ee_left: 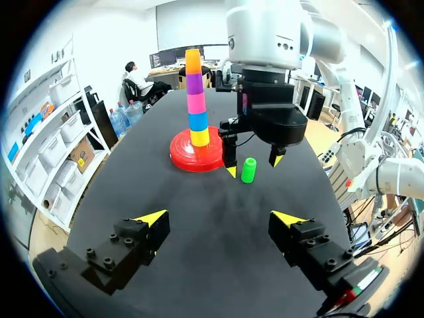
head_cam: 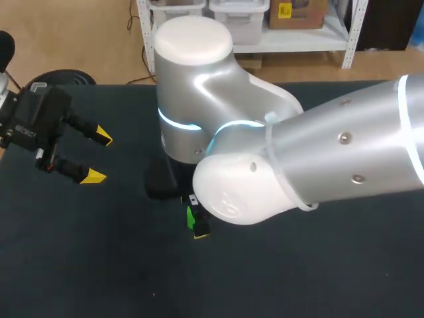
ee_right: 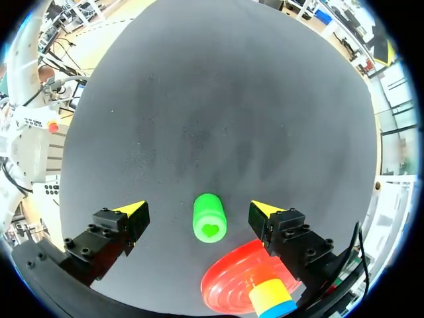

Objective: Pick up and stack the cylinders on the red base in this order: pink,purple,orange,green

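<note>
**Green cylinder [ee_right: 209, 218]: last piece, grasp pending**

Stands upright on the black table [ee_right: 218, 99], between the spread fingers of the right pincer [ee_right: 199, 207]. Neither finger touches it, so the pincer is released. The red base [ee_right: 228, 291] sits just beside one finger and carries a stack [ee_left: 193, 99] of yellow, blue, pink, purple and orange. The left pincer [ee_left: 220, 217] is released and empty, well apart from the stack.

Handling: centre the cylinder between the pads, grip at mid-height and close evenly so it does not tip. Keep the nearer finger off the base rim. Lift above the orange top before crossing over.
</note>
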You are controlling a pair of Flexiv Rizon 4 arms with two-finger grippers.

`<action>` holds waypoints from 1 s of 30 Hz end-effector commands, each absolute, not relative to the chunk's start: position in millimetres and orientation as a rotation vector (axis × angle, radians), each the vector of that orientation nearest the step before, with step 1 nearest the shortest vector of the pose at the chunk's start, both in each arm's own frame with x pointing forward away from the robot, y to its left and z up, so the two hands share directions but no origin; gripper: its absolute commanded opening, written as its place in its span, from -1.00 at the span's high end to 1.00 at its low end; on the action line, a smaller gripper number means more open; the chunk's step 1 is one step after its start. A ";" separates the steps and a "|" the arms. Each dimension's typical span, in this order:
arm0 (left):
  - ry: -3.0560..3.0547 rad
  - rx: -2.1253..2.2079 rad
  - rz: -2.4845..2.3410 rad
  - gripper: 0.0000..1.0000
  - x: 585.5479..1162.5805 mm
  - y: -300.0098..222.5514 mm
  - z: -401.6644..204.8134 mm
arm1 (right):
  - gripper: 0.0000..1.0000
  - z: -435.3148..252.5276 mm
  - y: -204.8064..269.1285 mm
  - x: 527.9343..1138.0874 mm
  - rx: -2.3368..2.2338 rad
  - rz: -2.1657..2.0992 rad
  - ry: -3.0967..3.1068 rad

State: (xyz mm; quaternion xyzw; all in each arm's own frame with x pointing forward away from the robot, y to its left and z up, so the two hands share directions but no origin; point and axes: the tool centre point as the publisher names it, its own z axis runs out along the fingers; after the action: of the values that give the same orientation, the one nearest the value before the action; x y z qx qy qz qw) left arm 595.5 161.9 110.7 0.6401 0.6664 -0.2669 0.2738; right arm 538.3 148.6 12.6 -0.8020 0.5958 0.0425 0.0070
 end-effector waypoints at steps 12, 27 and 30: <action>1.790 1.721 -0.717 -1.00 595.7 162.0 109.5 | 1.00 10.4 149.6 538.6 -2.509 0.139 1.878; 1.790 1.721 -0.717 -1.00 595.7 162.0 109.5 | 1.00 11.7 150.1 537.4 -2.516 0.163 1.878; 1.790 1.721 -0.717 -1.00 595.7 162.0 109.5 | 1.00 23.9 147.8 541.3 -2.507 0.165 1.875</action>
State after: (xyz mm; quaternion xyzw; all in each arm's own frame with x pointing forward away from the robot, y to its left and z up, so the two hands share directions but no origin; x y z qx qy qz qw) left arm 595.5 161.9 110.7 0.6401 0.6664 -0.2669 0.2738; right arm 539.3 152.3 13.6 -0.8001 0.5976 0.0510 0.0021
